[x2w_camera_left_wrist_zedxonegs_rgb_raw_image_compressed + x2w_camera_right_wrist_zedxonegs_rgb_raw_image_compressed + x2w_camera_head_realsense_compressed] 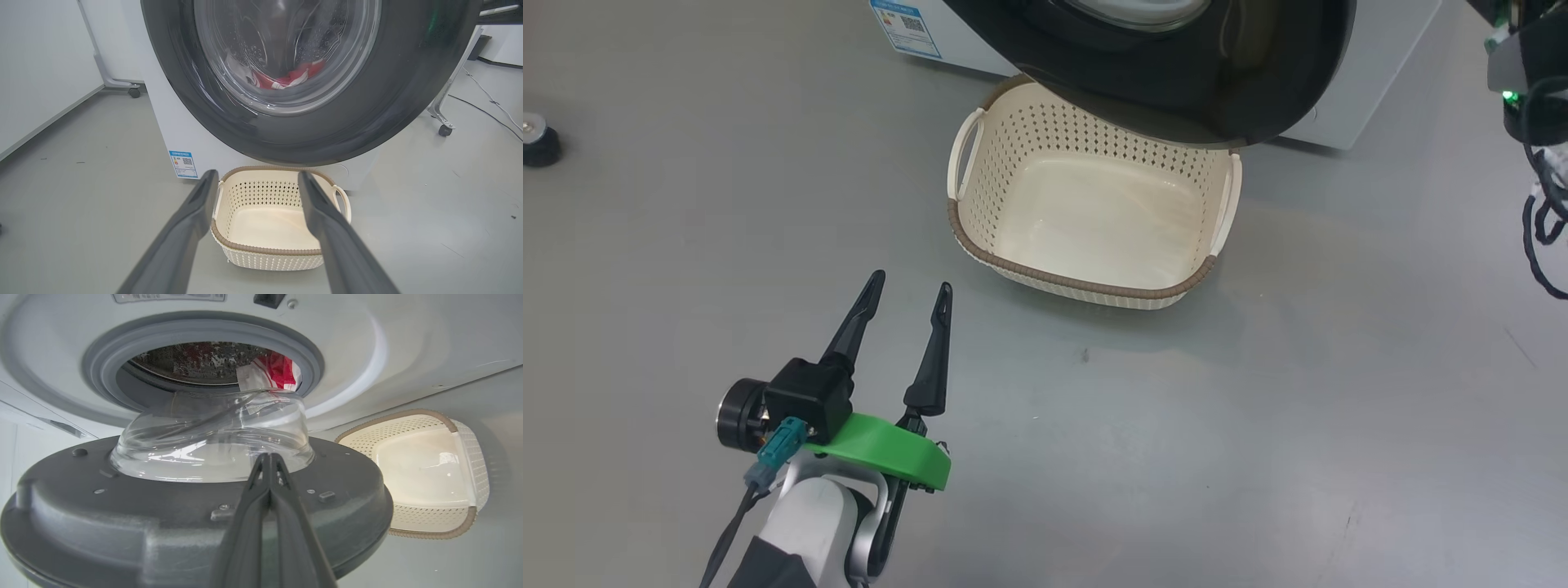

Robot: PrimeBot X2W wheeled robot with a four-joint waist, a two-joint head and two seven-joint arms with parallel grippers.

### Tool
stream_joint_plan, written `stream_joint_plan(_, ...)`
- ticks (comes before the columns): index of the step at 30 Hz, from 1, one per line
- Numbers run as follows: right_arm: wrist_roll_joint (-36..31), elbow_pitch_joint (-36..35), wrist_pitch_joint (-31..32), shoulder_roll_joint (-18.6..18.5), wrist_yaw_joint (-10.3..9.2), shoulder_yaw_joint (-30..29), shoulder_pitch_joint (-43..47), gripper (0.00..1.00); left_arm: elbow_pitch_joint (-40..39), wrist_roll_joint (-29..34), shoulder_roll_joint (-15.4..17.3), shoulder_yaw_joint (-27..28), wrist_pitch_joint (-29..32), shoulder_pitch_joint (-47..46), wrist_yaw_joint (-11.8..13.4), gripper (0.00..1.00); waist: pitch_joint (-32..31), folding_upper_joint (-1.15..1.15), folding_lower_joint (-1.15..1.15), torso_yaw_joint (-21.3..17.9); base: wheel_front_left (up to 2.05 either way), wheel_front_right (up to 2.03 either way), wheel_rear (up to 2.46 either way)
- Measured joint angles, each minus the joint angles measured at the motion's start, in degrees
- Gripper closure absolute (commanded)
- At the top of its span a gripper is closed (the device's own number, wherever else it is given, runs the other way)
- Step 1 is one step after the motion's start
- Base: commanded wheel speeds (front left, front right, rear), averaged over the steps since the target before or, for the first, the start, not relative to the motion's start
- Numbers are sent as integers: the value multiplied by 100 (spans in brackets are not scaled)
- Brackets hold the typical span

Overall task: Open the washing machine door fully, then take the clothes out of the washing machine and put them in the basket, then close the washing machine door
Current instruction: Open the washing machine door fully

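Standing on the grey floor, the basket (1078, 287) was seen just in front of the washing machine (1372, 73), with the partly opened door (1258, 82) hung over the basket's far rim. The clothes (294, 77) were seen beyond the basket, inside the drum. The left gripper (912, 282) was held near the basket's front left corner, fingers spread apart. The right gripper (268, 457) was pressed together at the door's inner face, above the basket.

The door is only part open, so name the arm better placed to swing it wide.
Right. The right gripper, shut, sits at the inner face of the washing machine door. The left gripper hangs open above the floor, short of the basket.
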Motion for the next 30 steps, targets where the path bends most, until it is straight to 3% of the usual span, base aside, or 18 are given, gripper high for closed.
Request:
stream_joint_plan(7, -981, -275, -459, -240, 779, 751, 391, 100, 29, 134, 1, 158, 0, 40, 0, 0, -217, 0, 0, -55, 0, 0, 0)
stream_joint_plan(10, -1273, -412, -728, -287, 945, 947, 525, 100, 55, 168, 1, 249, 0, 140, 0, 0, -334, 0, 0, -110, 0, 0, 0)
stream_joint_plan(19, -2179, -988, -1692, -328, 947, 1622, 998, 100, 149, 292, 10, 497, 0, 401, 1, 0, -685, 0, 0, -430, 0, 0, 0)
stream_joint_plan(30, -3096, -1785, -3371, -308, 940, 2141, 1923, 100, 140, 319, 107, 896, 0, 748, 76, 0, -1093, 0, 0, -940, 0, 0, 0)
